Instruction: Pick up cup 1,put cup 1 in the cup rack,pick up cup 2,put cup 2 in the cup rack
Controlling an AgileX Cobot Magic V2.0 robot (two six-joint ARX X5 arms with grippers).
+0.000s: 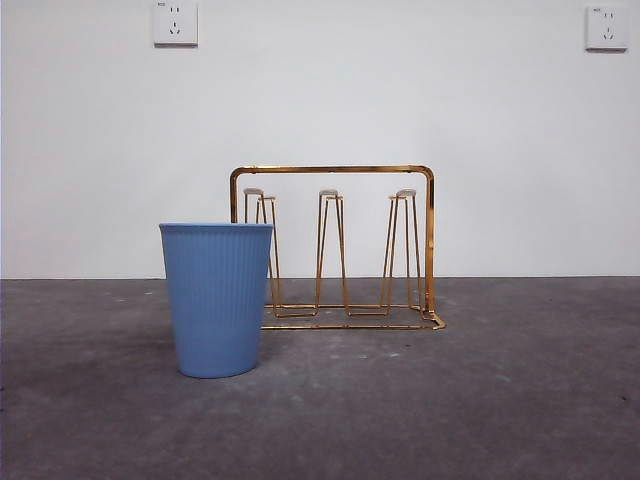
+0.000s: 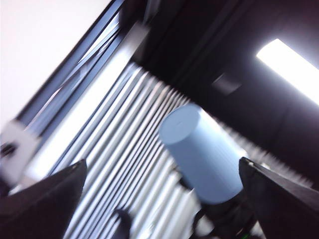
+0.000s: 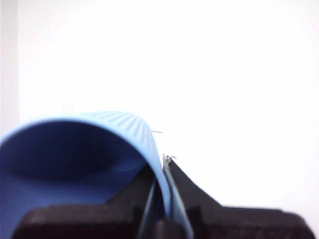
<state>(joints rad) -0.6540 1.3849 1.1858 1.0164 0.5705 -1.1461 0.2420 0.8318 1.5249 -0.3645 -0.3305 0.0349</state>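
Blue cup [image 1: 216,300] nearest, upright on table [image 1: 500,400], prob. awaiting its turn. Cup rack [image 1: 333,172] just behind at 1 o'clock, pegs bare. R gripper [image 3: 164,199], outside front view, pinches second cup [image 3: 75,149] by its wall, prob. for carrying rackward. L gripper [image 2: 162,162] spread, empty.

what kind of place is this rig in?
Likely an indoor lab or test room: bare white wall with wall sockets, a grey table holding only a cup rack and a blue cup.
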